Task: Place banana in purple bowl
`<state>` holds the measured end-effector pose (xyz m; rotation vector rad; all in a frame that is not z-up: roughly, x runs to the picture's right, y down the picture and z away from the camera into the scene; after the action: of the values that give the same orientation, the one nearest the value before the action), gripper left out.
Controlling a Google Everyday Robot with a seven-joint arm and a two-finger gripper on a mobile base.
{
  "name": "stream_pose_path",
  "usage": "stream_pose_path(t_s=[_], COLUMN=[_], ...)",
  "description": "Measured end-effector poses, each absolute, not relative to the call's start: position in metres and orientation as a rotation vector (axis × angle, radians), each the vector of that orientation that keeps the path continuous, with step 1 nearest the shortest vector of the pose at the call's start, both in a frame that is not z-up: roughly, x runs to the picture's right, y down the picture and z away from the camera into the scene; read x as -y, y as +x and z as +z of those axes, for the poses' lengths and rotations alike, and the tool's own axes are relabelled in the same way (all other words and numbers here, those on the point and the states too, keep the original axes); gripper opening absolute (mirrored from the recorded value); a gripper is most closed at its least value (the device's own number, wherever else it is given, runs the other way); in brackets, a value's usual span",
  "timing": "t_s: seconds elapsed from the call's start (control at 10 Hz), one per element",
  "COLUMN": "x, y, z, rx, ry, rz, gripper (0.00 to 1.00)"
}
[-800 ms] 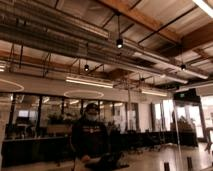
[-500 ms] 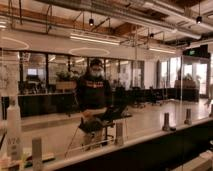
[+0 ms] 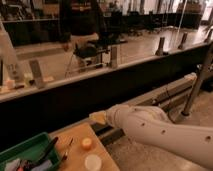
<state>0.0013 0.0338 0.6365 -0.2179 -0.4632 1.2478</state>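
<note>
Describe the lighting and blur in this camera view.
Camera view: dim foreground, the dark wall in shadow; light glares off the floor beyond it; the whole frame is soft; the white arm looms large at lower right, its gripper at the wooden table's far edge.

arm [image 3: 160,132] 1 | gripper [image 3: 100,117] 1, seemingly at arm's tip | green tray [image 3: 22,147] 1 | orange disc [image 3: 87,143] 1 | white disc [image 3: 93,162] 1

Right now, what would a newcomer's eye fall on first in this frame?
The big white perforated robot arm across the lower right catches the eye first; its gripper shows only as a pale yellowish tip above the far edge of the light wooden table. Next come the green plastic tray at the lower left and, on the table, a small orange round object and a white round disc.
</note>
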Motion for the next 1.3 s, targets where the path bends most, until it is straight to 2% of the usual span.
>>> stream_pose_path(t_s=[0.1,0.2,1.3], x=[0.011,0.023,0.028], y=[-0.003,-0.003,0.002], z=[0.633,0.628,0.529], rx=[0.510,0.528,0.647], ry=[-0.168,-0.153,-0.121], rz=[1.240,1.249,1.511], gripper=[0.80,0.80,0.80])
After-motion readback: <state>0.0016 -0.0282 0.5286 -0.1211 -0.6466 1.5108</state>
